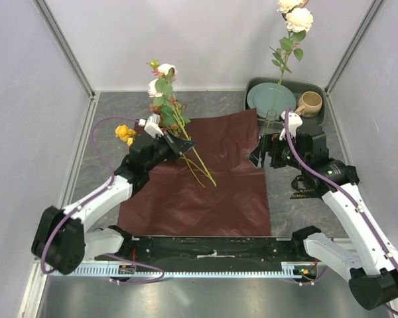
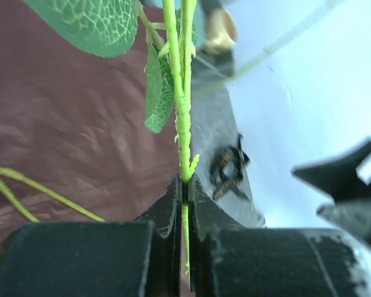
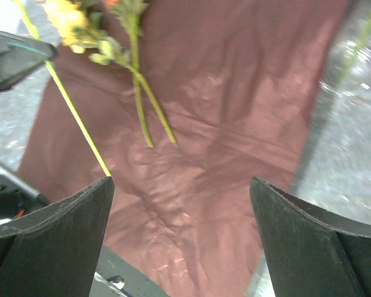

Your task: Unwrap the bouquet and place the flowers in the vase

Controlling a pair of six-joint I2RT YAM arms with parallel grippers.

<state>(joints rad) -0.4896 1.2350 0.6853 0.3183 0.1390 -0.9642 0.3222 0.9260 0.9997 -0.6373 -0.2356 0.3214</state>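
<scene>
Left tool [image 2: 184,183] clamps one green flower stem [image 2: 183,111], my right tool [image 3: 180,189] gapes empty; maroon wrapping paper [image 1: 215,192] lies open, white rose [image 1: 298,18] stands in clear glass vase [image 1: 272,121], loose stems [image 1: 202,169] wait.

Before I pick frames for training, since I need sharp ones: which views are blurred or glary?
Top external: sharp, evenly lit. Left wrist: the clamped stem is crisp, the background soft and bright. Right wrist: blurred in part, yellow blooms smeared, sheen on the wrapping paper.
</scene>
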